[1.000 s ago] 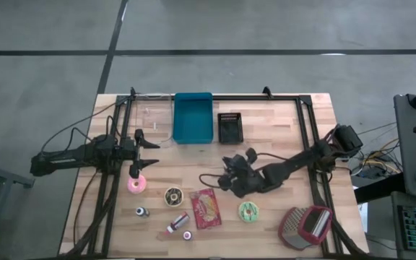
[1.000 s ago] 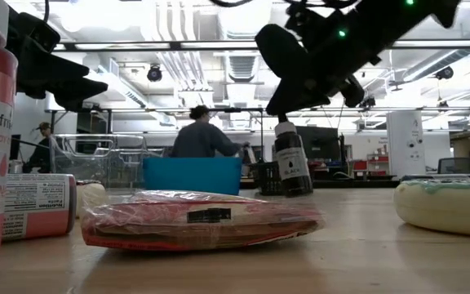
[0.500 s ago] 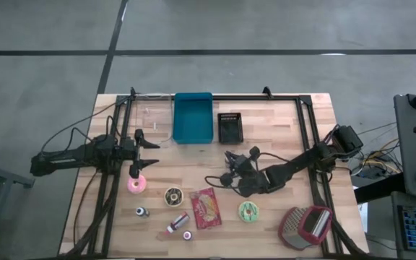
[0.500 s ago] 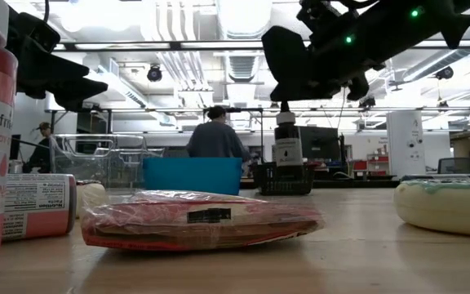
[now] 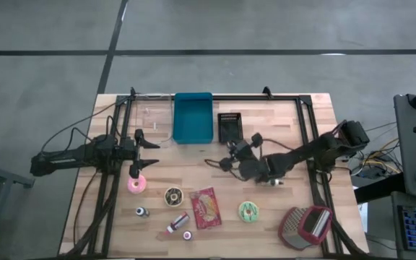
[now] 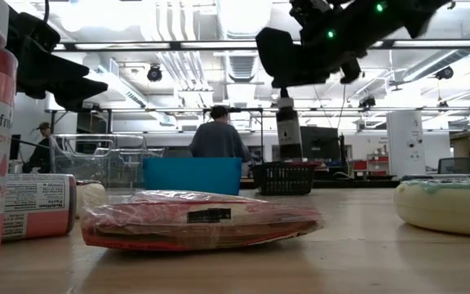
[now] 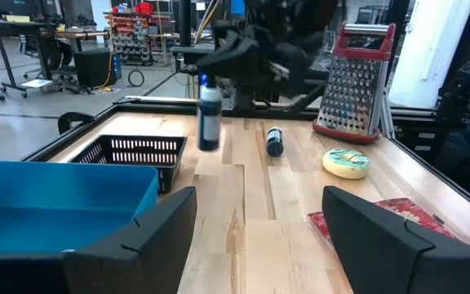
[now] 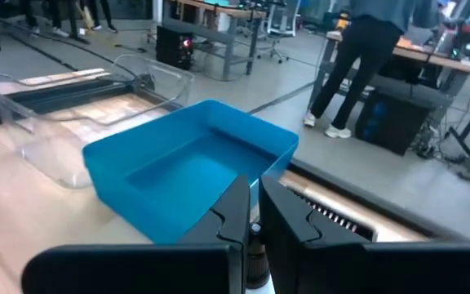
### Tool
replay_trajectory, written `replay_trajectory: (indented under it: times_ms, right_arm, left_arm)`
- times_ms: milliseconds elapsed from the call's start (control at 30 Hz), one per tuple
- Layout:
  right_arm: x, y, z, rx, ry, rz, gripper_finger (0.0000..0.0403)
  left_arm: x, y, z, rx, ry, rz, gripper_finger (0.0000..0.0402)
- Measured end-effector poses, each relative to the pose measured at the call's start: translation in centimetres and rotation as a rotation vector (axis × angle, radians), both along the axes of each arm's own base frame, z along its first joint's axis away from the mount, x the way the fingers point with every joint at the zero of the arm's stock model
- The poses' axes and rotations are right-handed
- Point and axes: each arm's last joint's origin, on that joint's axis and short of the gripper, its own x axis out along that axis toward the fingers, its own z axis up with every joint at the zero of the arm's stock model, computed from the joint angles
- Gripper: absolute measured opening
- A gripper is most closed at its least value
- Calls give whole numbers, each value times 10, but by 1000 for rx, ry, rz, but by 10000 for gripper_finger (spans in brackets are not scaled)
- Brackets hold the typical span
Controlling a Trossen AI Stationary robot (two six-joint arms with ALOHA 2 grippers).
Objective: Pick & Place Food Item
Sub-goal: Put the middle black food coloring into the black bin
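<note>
A small dark bottle (image 6: 288,135) with a white label hangs above the table, just on the near side of the black basket (image 5: 230,128). My right gripper (image 5: 231,149) is shut on its top. The left wrist view shows the bottle (image 7: 209,118) upright beside the basket (image 7: 137,153). My left gripper (image 5: 154,143) waits open at the table's left, with nothing between its fingers (image 7: 170,220). My right gripper pinches the bottle's cap (image 8: 255,234) between its two fingers. The fingers (image 8: 237,208) reach in nearly level from the table's right. The bottle hangs upright below them, lifted clear of the table.
A blue bin (image 5: 193,117) stands left of the basket at the far edge. Another dark bottle (image 7: 274,141) lies behind my right gripper. Nearer are a red packet (image 5: 206,208), a pink donut (image 5: 135,185), a green donut (image 5: 248,211), a brown donut (image 5: 172,195), small jars (image 5: 178,221) and a grater (image 5: 305,225).
My right gripper has risen and gone toward the table's far edge, closer to the black basket, turning at the wrist. The bottle has gone with it: it has come up from slightly tilted to upright and hangs higher above the table.
</note>
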Motion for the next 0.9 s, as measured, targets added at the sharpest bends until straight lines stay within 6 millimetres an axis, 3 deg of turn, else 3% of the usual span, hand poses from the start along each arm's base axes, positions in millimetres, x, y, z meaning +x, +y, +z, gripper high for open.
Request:
replay_trajectory:
  times_ms: [200,333,567,767,900]
  right_arm:
    - [-7,-39,36,73,-34,155,18]
    - [-13,-66,42,101,-36,202,18]
    - [-20,-89,22,120,20,146,18]
    - [-25,-91,3,139,27,124,18]
    - [-30,-90,-10,139,-59,123,18]
  left_arm:
    - [0,0,0,0,0,0,273]
    - [0,0,0,0,0,-1,273]
    - [0,0,0,0,0,-1,273]
    - [0,0,0,0,0,0,273]
    - [0,0,0,0,0,0,273]
